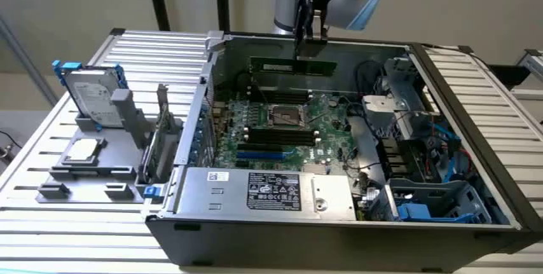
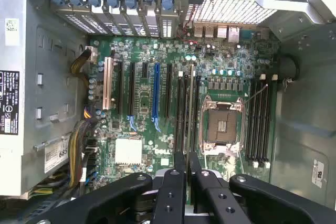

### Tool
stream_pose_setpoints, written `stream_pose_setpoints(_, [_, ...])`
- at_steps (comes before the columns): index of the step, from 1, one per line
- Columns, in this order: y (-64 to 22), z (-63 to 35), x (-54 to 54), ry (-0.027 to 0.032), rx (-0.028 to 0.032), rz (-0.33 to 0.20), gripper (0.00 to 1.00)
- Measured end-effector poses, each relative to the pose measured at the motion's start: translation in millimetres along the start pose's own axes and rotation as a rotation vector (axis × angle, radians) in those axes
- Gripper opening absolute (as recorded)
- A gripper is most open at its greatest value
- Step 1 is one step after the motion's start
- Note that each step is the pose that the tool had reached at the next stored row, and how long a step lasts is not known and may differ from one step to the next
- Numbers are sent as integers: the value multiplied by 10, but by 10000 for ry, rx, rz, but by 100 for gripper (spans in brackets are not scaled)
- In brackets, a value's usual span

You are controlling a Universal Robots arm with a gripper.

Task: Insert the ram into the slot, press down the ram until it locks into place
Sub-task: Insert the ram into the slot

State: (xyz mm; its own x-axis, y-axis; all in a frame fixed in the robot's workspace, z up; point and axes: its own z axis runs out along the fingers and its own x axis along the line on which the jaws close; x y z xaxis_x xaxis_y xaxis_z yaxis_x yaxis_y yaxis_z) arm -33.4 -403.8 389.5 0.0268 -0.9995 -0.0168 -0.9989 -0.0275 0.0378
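My gripper hangs above the open computer case, shut on the ram. The ram is a long green stick held level by its upper edge, over the far part of the motherboard. In the wrist view the two black fingers stand almost together, with only a thin gap between them. Below them lies a group of parallel black slots beside the silver processor socket. A second group of slots lies on the socket's other side. In the exterior view the slots run across the board, nearer than the processor socket.
The case walls ring the board. The power supply sits at the near side and drive cages with cables at the exterior view's right. A hard drive and parts holders stand on the slatted table at the left. A blue slot and card slots lie beside the memory slots.
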Motion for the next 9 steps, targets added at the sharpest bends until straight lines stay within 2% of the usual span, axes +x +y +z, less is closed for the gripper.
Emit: stream_pose_setpoints(9, [0,4,0,-1,-3,1,14])
